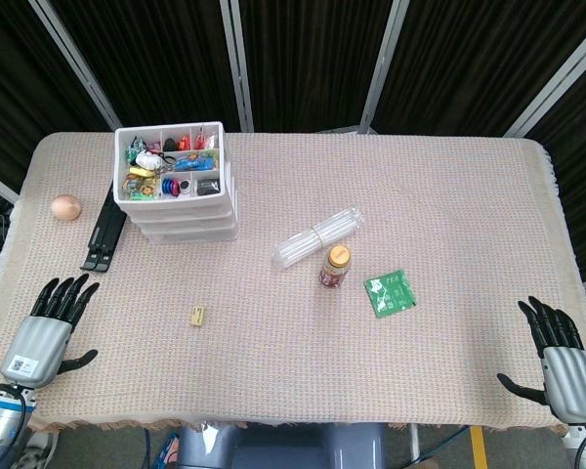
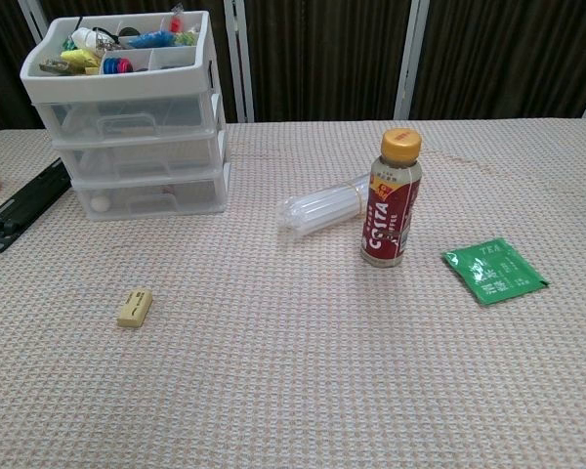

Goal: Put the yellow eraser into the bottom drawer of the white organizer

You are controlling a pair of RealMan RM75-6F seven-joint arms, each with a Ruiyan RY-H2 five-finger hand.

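Head view: I see both hands parked at the near table corners, nothing in either. Left hand (image 1: pixel 49 327) lies palm down, dark fingers straight and fanned apart, thumb out to the side, silver back with a small QR sticker. Right hand (image 1: pixel 560 360) sits the same way: fingers spread, thumb out, empty. Neither shows in the chest view.

Yellow eraser (image 2: pixel 135 307) is a small pale-yellow rectangular block lying flat on the woven beige tablecloth (image 2: pixel 303 391), in open space in front of the white organizer (image 2: pixel 137 147) and well apart from it. In the head view it sits between the left hand and the bottle, nearer the left side.

Organizer is white plastic with three translucent drawers, all pushed in as far as I can tell. Bottom drawer (image 2: pixel 151 193) has something small and pale inside, can't tell what. Its open top tray holds mixed coloured small items.

Other stuff: black flat clip-like piece (image 2: pixel 24 205) just left of the organizer, a tan egg-shaped object (image 1: pixel 66 207) further left. Mid-table there's a clear bundle of plastic tubes (image 2: pixel 322 205) lying on its side, and the upright Costa bottle (image 2: pixel 391 200), orange cap and red label, touching or just in front of it. Green foil tea sachet (image 2: pixel 494 271) lies flat to the right.
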